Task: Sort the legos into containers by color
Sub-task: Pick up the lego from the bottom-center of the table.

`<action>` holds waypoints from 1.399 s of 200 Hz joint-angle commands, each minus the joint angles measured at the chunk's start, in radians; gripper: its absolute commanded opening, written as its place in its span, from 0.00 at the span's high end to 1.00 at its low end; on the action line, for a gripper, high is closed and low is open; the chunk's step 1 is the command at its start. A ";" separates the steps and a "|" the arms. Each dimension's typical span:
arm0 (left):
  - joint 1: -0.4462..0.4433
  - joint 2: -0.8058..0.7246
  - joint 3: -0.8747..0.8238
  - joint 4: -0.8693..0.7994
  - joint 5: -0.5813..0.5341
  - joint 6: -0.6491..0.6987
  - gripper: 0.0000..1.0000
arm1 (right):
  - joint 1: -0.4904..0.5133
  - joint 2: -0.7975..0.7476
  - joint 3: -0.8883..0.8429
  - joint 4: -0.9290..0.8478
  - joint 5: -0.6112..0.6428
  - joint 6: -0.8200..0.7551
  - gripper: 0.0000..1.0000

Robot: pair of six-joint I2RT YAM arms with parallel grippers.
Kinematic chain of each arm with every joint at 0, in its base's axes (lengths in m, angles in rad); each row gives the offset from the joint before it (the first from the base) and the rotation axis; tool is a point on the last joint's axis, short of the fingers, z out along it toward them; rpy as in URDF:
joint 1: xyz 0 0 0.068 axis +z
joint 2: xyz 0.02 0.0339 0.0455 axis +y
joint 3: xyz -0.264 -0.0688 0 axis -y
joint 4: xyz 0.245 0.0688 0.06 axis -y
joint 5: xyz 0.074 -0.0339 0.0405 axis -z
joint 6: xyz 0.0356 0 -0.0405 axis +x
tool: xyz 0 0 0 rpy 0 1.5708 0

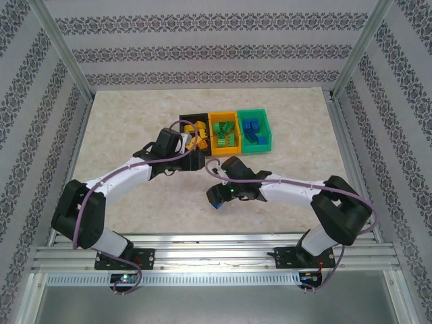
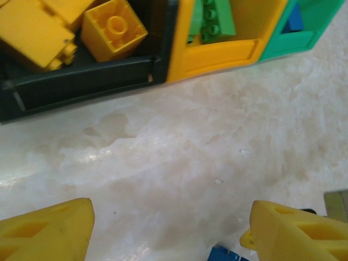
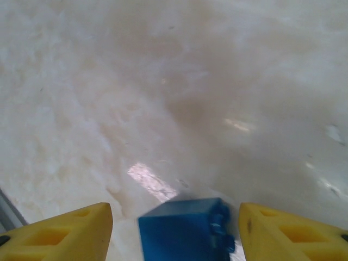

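Three glossy plastic bins stand joined in a row on the shiny marbled worktop (image 1: pixel 121 128): black bin (image 1: pixel 194 115), orange bin (image 1: pixel 223 114), green bin (image 1: pixel 260 145). They hold yellow legos (image 1: pixel 196 135), green legos (image 1: pixel 226 135) and blue legos (image 1: pixel 253 128) in turn. The left wrist view shows a square yellow brick (image 2: pixel 114 30) with its hollow underside showing, with the left jaws spread and empty. The right wrist view shows one blue brick (image 3: pixel 185 231) on the worktop between the spread right jaws, a gap on each side.
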 commanded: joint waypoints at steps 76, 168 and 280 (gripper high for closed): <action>0.085 -0.121 -0.143 0.136 0.029 -0.070 0.24 | 0.080 0.101 0.139 -0.315 0.136 -0.172 0.36; 0.097 -0.163 -0.177 0.125 0.044 -0.080 0.24 | 0.138 0.166 0.187 -0.295 0.248 -0.139 0.42; 0.098 -0.161 -0.175 0.127 0.055 -0.088 0.24 | 0.109 0.168 0.199 -0.264 0.222 -0.157 0.70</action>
